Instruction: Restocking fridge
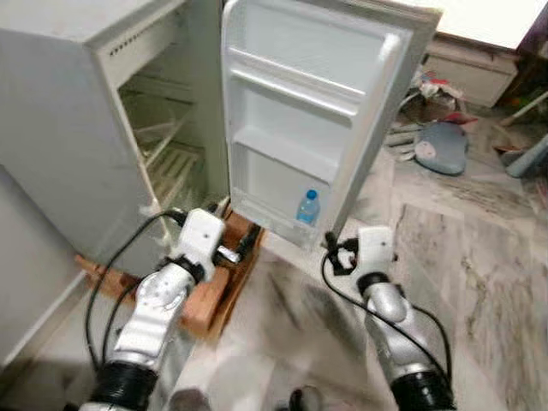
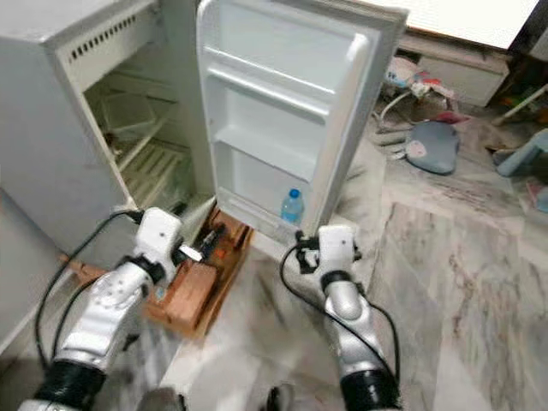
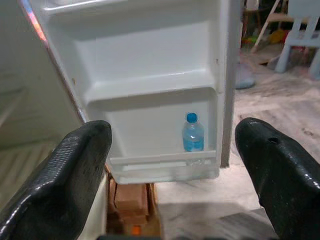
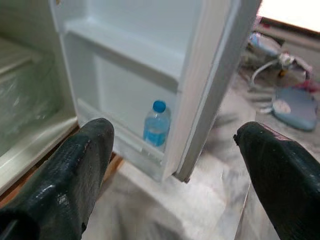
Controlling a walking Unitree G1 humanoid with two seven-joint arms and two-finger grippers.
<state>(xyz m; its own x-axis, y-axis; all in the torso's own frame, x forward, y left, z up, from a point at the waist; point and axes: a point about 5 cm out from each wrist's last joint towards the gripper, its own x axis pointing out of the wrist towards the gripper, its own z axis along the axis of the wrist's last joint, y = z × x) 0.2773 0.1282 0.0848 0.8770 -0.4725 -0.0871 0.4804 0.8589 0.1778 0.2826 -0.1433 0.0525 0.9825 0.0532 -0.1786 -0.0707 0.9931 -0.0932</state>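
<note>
A small white fridge (image 1: 60, 128) stands open with its door (image 1: 308, 103) swung wide toward me. One clear water bottle with a blue cap (image 1: 307, 208) stands upright in the door's bottom shelf. The upper door shelves and the wire shelves (image 1: 171, 163) inside are bare. My left gripper (image 1: 240, 248) hovers low over the wooden stand, just left of the door's lower corner, open and holding nothing. My right gripper (image 1: 336, 253) is open too, close to the door's lower outer edge. Both wrist views look at the bottle (image 3: 192, 133) (image 4: 156, 125) between spread fingers.
The fridge sits on a wooden stand (image 1: 214, 291) on a marble floor (image 1: 479, 257). Clutter lies at the back right, including a grey-blue object (image 1: 441, 147) and a low white cabinet (image 1: 471, 73). A pale blue chair (image 3: 305, 30) stands beyond the door.
</note>
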